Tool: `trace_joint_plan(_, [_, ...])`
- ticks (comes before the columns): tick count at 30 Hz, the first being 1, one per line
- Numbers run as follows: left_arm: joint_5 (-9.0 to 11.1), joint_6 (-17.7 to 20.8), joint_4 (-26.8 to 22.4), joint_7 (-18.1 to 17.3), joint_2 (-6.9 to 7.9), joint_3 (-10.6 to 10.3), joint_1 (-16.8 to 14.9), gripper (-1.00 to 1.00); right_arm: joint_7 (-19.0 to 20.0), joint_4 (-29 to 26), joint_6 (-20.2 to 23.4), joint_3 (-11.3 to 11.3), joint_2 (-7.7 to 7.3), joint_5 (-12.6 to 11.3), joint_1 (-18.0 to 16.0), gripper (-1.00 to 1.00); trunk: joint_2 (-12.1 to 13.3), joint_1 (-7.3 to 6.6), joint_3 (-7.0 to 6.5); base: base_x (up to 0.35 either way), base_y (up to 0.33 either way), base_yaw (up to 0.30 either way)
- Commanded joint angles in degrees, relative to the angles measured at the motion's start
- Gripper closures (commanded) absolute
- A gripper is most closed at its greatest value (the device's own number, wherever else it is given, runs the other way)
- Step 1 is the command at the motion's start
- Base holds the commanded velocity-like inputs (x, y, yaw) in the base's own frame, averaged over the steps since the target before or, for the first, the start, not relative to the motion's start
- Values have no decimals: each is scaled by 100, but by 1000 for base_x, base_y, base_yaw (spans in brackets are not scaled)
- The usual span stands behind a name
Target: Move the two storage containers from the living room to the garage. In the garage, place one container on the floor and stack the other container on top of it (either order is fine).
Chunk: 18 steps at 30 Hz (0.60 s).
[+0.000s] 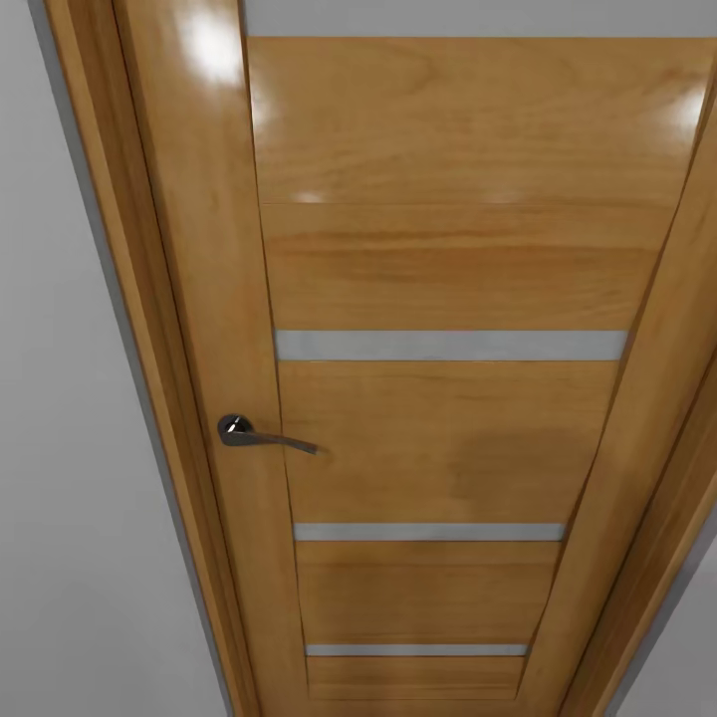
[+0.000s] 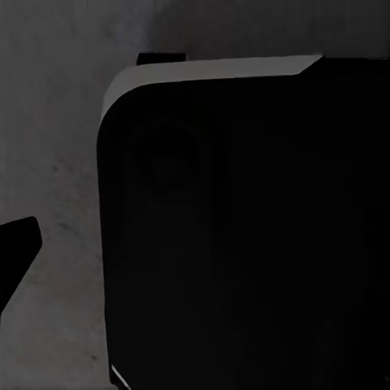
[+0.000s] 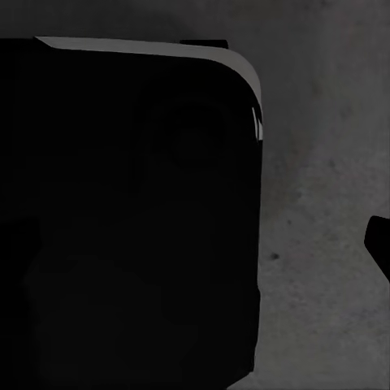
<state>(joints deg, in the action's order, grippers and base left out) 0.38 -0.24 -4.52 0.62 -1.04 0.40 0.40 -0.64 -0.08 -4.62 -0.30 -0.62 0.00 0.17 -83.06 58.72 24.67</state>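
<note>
Head cam: I'm facing a closed wooden door (image 1: pixel 438 398) w/ pale horizontal strips; dark lever handle (image 1: pixel 261 435) sits on its left stile, grey wall (image 1: pixel 60 478) beside the frame. Wrist cams: black robot body (image 2: pixel 244 236) over dark speckled concrete floor (image 3: pixel 325 244). Can't tell finger state on either arm. No containers seen.

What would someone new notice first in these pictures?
A glossy wooden door with three thin pale horizontal strips takes up most of the head view, seen close and steeply from above. Its dark metal lever handle sits at the door's left edge. Both wrist views show a black rounded body over speckled grey concrete floor.
</note>
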Motion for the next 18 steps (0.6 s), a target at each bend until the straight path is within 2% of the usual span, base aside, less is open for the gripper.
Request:
trace_joint_plan(1, [5, -2, -23, 7, -1, 5, 4, -100, -7, -1, -20, -4, -2, -3, 1, -100, -2, 0, 3, 0, 0, 0])
trace_joint_plan(18, [14, 4, -402, 17, 12, 5, 4, -100, -5, -219, 6, -7, 11, 45, 1, -100, -2, 0, 3, 0, 0, 0])
